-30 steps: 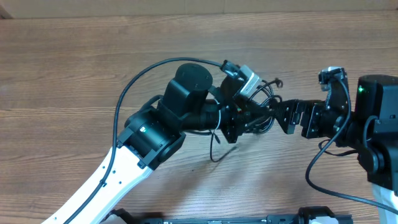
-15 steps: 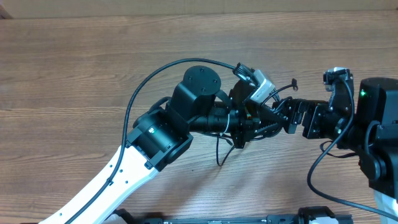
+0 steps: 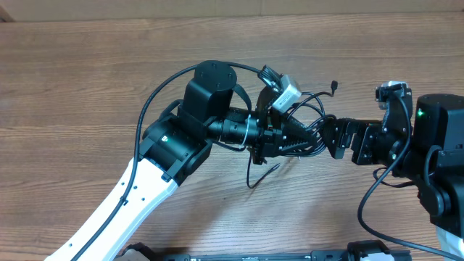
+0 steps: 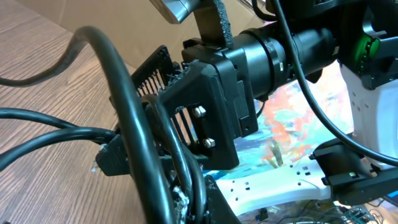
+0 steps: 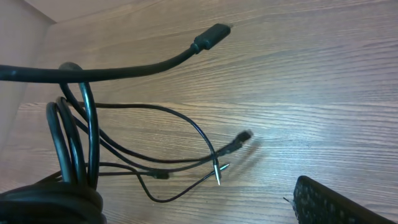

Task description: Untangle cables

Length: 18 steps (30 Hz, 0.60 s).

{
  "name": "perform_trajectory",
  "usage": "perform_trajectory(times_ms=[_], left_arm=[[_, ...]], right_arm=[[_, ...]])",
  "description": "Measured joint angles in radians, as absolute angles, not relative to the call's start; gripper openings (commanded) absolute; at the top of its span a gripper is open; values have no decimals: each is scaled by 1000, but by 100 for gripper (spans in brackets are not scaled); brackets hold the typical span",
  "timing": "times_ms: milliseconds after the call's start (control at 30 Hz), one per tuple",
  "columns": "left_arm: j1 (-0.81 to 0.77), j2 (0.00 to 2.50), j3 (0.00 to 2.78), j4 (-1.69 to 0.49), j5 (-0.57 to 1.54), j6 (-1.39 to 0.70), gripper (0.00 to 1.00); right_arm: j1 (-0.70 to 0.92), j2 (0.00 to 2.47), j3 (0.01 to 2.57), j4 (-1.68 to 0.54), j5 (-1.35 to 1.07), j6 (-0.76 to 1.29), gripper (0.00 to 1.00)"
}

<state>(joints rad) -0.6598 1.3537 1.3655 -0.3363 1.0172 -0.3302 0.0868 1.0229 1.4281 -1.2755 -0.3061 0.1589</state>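
The cables [image 3: 313, 110] are thin black cords bunched in loose loops between the two grippers, above the wooden table. One plug end [image 3: 333, 85] sticks up to the right, and a loose end [image 3: 254, 174] hangs toward the table. My left gripper [image 3: 293, 138] points right and is shut on the bundle; in the left wrist view the cords [image 4: 134, 134] run down into its pinch [image 4: 189, 202]. My right gripper [image 3: 330, 138] faces it, open, with nothing held. In the right wrist view the loops [image 5: 68, 143], a plug [image 5: 214, 34] and a silver tip [image 5: 219, 177] hang ahead of one finger pad [image 5: 336, 202].
The wooden table [image 3: 87, 87] spreads left and behind the arms. The left arm's thick black cable [image 3: 156, 98] arcs over its wrist. The left wrist view shows the right arm's gripper body [image 4: 211, 106] close ahead and a white robot arm link beyond the table.
The left arm swung right with the bundle, then back left. The cable loops and upper plug end shifted with it. The right arm has barely moved.
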Motion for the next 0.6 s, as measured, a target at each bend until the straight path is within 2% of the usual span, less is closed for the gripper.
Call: perform_trajectory(times_ms=[167, 300, 567, 600], left_arm=[[-645, 1353, 1365, -342, 1019, -330, 4], [-599, 1301, 1365, -347, 1101, -329, 4], [-598, 1268, 1366, -368, 1099, -329, 4], [-598, 1268, 1366, -369, 1099, -326, 4]], right_arm=[[87, 1024, 1428, -1280, -276, 176, 100], [60, 1061, 1427, -1294, -111, 194, 100], [59, 1071, 1427, -1295, -73, 199, 100], [59, 1071, 1427, -1295, -73, 199, 84]])
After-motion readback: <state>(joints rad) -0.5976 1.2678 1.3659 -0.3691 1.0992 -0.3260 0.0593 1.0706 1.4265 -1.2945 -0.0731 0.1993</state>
